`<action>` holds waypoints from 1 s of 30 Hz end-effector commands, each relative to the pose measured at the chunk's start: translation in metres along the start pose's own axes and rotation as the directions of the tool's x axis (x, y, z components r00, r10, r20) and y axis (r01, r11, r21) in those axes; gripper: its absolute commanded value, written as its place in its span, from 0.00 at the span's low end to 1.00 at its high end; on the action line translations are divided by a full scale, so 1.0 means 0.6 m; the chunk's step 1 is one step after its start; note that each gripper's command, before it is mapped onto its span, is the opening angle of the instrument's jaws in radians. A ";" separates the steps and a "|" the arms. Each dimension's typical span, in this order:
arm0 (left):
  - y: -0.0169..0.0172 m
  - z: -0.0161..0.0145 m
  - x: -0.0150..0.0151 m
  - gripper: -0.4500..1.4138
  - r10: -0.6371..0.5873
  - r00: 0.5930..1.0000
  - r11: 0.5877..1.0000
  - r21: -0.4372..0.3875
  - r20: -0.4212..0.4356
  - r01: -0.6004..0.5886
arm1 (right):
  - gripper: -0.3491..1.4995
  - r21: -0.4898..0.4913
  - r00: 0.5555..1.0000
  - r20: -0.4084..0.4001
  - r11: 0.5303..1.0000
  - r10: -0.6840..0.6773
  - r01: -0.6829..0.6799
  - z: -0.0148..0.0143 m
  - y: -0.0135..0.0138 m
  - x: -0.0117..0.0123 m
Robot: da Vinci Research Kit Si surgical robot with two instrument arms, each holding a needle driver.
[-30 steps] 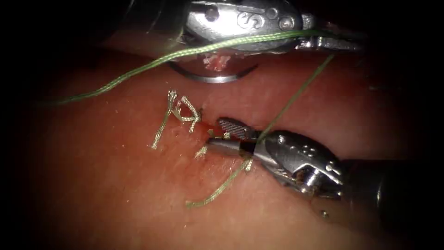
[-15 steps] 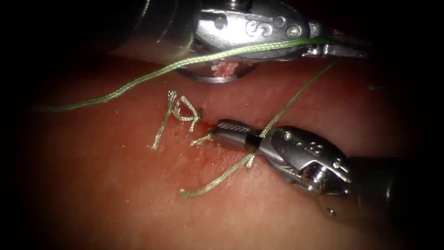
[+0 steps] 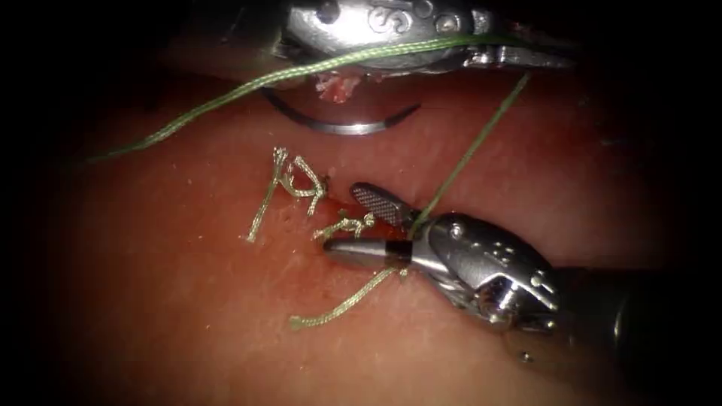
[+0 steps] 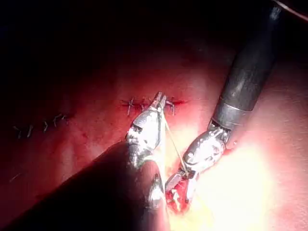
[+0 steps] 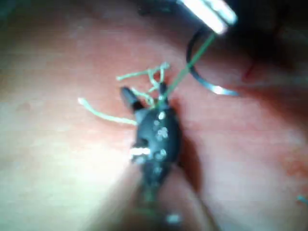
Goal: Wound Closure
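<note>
Ideally, the thread [image 3: 466,154] is held taut by the left hand [image 3: 526,59] clamping it (the needle [image 3: 338,126] lies free on the tissue [image 3: 173,301] beneath) while the strand beside the knot [image 3: 361,222] is straddled by the empty right hand [image 3: 342,218], its jaws parted.

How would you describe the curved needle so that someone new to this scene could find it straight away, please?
Start at the left arm's tool, the metal body lying across the top of the endoscope view with green thread running over it. Just beneath it on the tissue lies the needle, a thin, dark, upward-opening steel arc. Unlike the pale, frayed cut thread ends below it, it is smooth, rigid and metallic.
</note>
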 end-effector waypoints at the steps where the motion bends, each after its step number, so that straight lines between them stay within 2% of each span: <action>1: -0.0010 0.0008 -0.0005 0.00 0.002 1.000 1.000 0.002 0.000 -0.002 | 0.99 0.006 1.000 0.000 1.000 0.000 0.000 0.0009 -0.0005 -0.0005; 8: -0.0005 0.0014 0.0001 0.00 0.000 1.000 1.000 0.006 0.004 -0.001 | 0.99 -0.013 1.000 -0.002 1.000 0.002 -0.002 0.0014 0.0007 -0.0002; 11: -0.0003 0.0018 0.0003 0.00 0.001 1.000 1.000 0.008 0.006 -0.001 | 0.95 -0.016 1.000 -0.002 1.000 0.002 -0.002 0.0016 0.0006 -0.0002; 14: -0.0001 0.0021 0.0003 0.00 0.001 1.000 1.000 0.009 0.007 -0.001 | 0.85 -0.008 1.000 -0.008 1.000 0.002 -0.002 0.0018 0.0006 -0.0002; 15: -0.0001 0.0021 0.0003 0.00 0.001 1.000 1.000 0.009 0.007 -0.001 | 0.77 -0.004 1.000 -0.007 1.000 0.002 -0.002 0.0018 0.0005 -0.0002; 16: -0.0001 0.0021 0.0003 0.00 0.001 1.000 1.000 0.009 0.007 -0.001 | 0.59 0.005 1.000 -0.006 1.000 0.001 -0.001 0.0017 0.0005 -0.0003; 17: -0.0001 0.0021 0.0003 0.00 0.001 1.000 1.000 0.009 0.007 -0.001 | 0.59 0.005 1.000 -0.006 1.000 0.001 -0.001 0.0017 0.0005 -0.0003; 18: -0.0002 0.0021 0.0003 0.00 0.001 1.000 1.000 0.009 0.007 -0.001 | 0.07 0.045 1.000 -0.006 0.999 0.000 0.000 0.0017 0.0004 -0.0005; 19: -0.0002 0.0021 0.0003 0.00 0.001 1.000 1.000 0.010 0.007 -0.001 | 0.00 0.063 1.000 -0.004 0.998 -0.001 0.001 0.0017 0.0004 -0.0006; 30: -0.0001 0.0023 0.0004 0.00 0.001 1.000 1.000 0.011 0.008 -0.001 | 0.00 0.045 1.000 0.013 0.999 -0.005 0.004 0.0015 0.0008 0.0008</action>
